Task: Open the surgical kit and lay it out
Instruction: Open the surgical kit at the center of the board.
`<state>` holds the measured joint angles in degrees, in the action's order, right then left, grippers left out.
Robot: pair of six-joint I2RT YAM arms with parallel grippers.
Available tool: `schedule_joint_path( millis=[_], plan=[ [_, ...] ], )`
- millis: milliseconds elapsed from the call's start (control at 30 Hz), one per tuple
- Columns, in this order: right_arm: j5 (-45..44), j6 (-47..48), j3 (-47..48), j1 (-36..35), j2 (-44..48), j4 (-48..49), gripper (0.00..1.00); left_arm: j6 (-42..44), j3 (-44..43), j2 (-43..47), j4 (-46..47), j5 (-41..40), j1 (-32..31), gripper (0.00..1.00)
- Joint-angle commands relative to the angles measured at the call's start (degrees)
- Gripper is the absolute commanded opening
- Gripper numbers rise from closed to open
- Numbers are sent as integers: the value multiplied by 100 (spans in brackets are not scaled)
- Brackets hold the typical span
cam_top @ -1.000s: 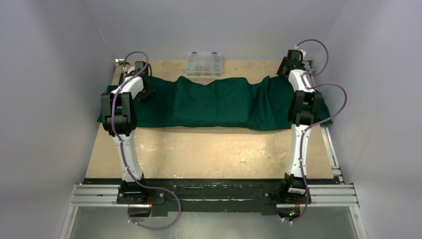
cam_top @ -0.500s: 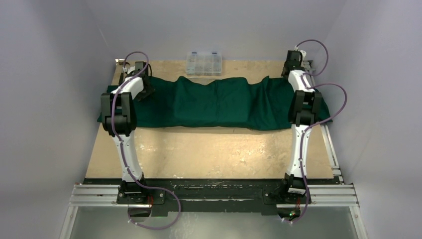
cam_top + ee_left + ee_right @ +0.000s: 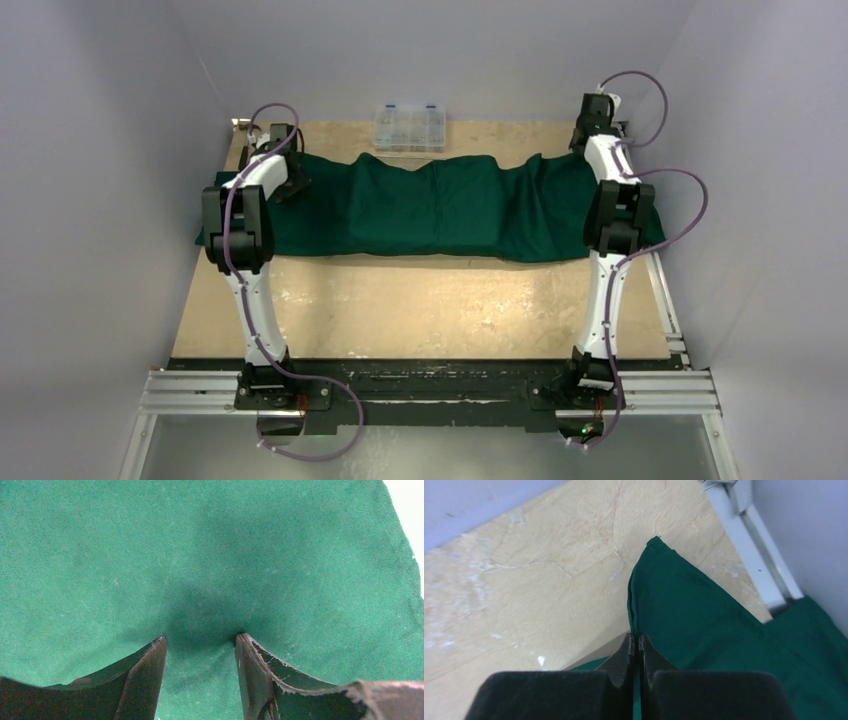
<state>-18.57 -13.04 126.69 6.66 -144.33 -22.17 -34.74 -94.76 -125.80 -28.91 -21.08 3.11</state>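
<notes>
Step in hand: opening of the dark green cloth wrap (image 3: pixel 440 205); judged as the very start, with both ends being taken for unfolding.
Progress: early; wrap not yet opened, nothing of the contents laid out.
Right gripper (image 3: pixel 634 642): closed tight, on the hemmed edge of the wrap near its far right corner; thin fold apparently pinched between the tips.
Left gripper (image 3: pixel 200 639): half apart, fingertips (image 3: pixel 155 655) pressed down on the cloth at the left end; small dark pucker between them, not yet clamped.
Next move, right: probably to lift the pinched corner and draw it outward, slowly, to avoid slipping of the thin cloth from the tips.
Next move, left: probably to close on the pucker first; pulling only after a firm hold, and together with the right side, to keep the whole bundle from being dragged.
Place of the wrap: across the far half of the table (image 3: pixel 420 310), from its left edge to its right edge; right end passing over the metal rail (image 3: pixel 749 535); just in front of the clear plastic compartment box (image 3: pixel 409 127), contact between the two impossible to tell.
Look of the wrap: long and rumpled, raised in the middle as over something beneath, flat and thin at the ends; matte woven cloth with light lint in the left wrist view.
Hidden: tray, instruments and gauze, not to be seen in any view.
</notes>
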Motion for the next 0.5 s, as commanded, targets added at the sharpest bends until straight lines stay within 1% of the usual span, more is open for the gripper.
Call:
schedule_joint_path(
  millis=[0,133,300,367,467],
  plan=[
    [-6,-167,-187,-73,1144,-2,0,301,133,-82,-152,-165,235,52],
    [-9,-455,-944,-139,1945,7,0,285,98,-103,-78,-49,233,52],
    [-448,-676,-2243,-209,3024,-272,0,303,115,-107,48,0,238,52],
    [-646,-1318,-2808,-209,3535,-534,0,316,127,-118,95,-1,234,52],
    [-931,-1652,-3613,-209,4292,-946,0,306,163,-142,142,-62,244,52]
  ],
)
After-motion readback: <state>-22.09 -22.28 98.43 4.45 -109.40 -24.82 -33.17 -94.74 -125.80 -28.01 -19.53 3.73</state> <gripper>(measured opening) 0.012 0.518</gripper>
